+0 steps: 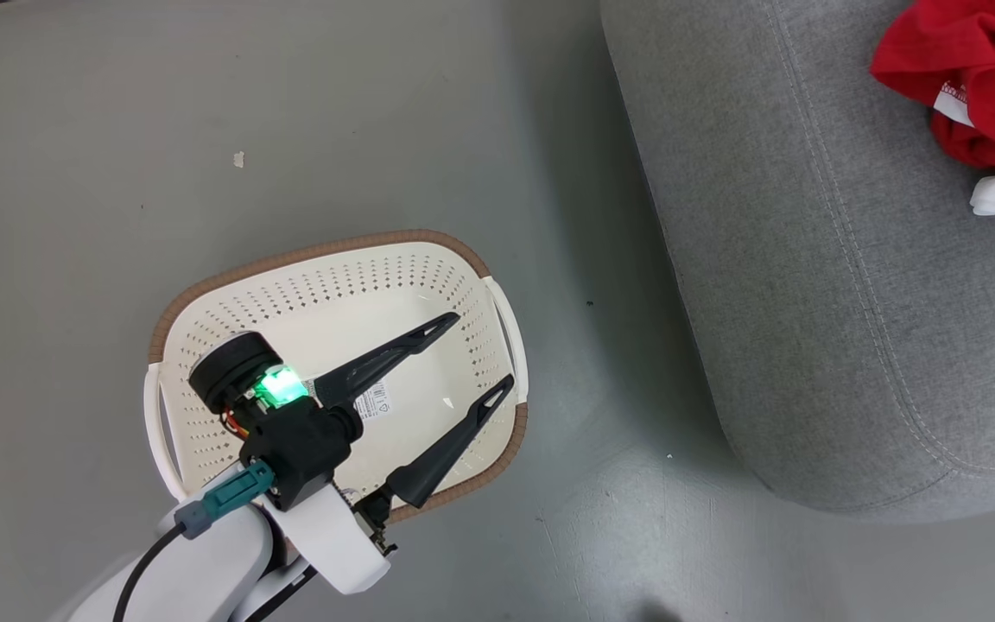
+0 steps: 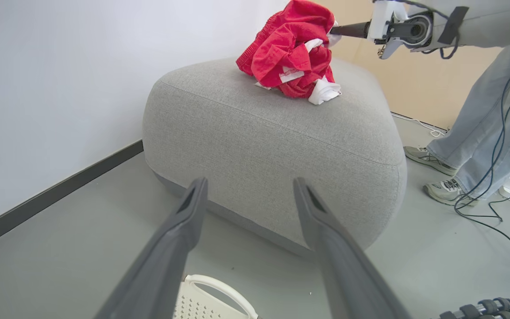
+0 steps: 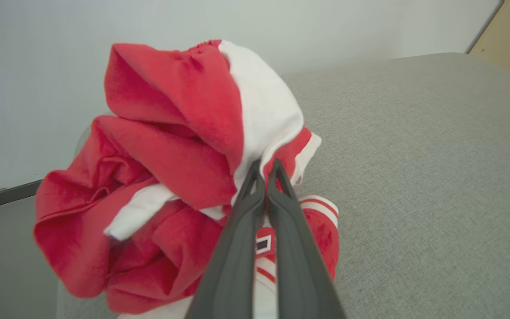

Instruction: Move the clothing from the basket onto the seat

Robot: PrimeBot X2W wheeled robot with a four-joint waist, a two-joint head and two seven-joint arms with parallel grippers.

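The clothing [image 3: 157,177], a crumpled heap of red fabric with white panels and stripe trim, lies on top of the grey seat [image 3: 414,177]. My right gripper [image 3: 264,167] is shut, its tips pinching a white and red fold at the top of the heap. The left wrist view shows the same clothing [image 2: 290,48] on the seat [image 2: 272,146], with the right gripper [image 2: 332,31] reaching in from the right. My left gripper [image 1: 482,350] hangs open over the cream basket [image 1: 316,250], nothing between its fingers. The basket's inside shows only a small label. The clothing [image 1: 972,60] lies at the seat's [image 1: 808,302] far right.
A person's legs [image 2: 485,128] in jeans and sneakers stand right of the seat, beside trailing cables [image 2: 494,204]. A white wall with a dark baseboard [image 2: 56,190] runs behind the seat. Grey floor [image 1: 333,130] surrounds the basket.
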